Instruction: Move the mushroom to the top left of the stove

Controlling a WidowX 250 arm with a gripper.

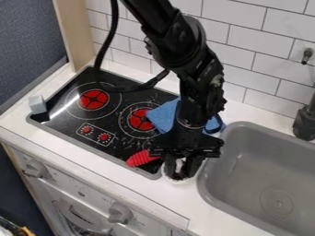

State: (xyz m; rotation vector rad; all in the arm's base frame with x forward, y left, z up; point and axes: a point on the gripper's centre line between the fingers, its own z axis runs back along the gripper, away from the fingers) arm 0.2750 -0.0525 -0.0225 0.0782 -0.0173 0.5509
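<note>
- Needing to end at the top left of the stove point(73, 110), up and across from the counter point(138, 184) strip beside the sink point(246, 166).
- Hanging over that strip with the gripper point(179, 174), well apart from the goal and just beside the red ridged toy point(141, 158).
- Showing fingers spread, one at each side of something white, probably the mushroom point(179, 165); can't tell whether they press on it.
- Lying low between those fingers, just off the stove's near right corner, so likely calling for closing before any lift; can't make out a long axis.
</note>
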